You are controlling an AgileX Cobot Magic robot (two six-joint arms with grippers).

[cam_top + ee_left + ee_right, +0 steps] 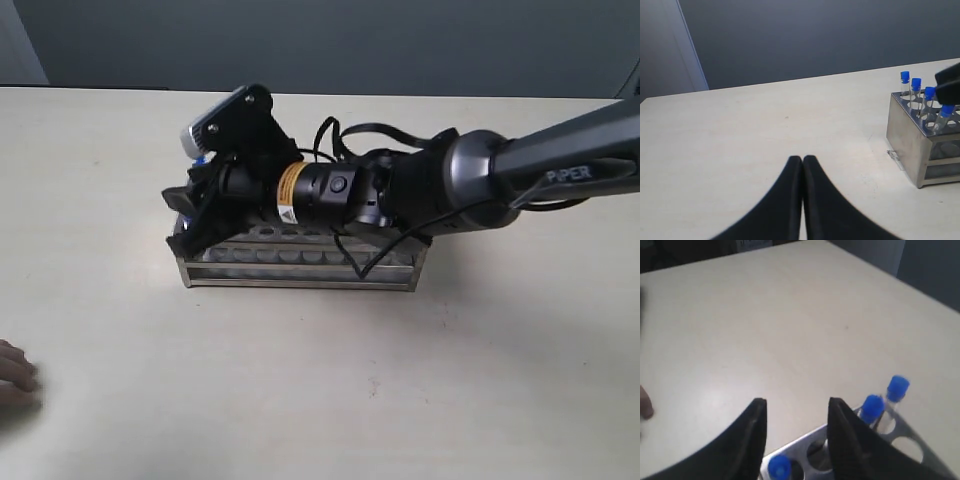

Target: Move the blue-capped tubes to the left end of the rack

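- The right claw (pixel 796 407) is spread over the left end of the rack (pixel 900 437) and pinches nothing. One of the blue-capped tubes (pixel 778 466) shows its cap low between the fingers, touching neither as far as the wrist view shows.
- The left claw (pixel 802 160) is pressed together and empty, over bare table (pixel 740 140) well apart from the rack.
- The left wrist view shows all four tubes in the end row of holes, three upright and the one under the right claw leaning.
- My judgement is that the move is all but done. What seems left is to seat that leaning tube and lift the right claw clear.
- The arm hides much of the top plate in the exterior view, so I cannot tell about the other holes.
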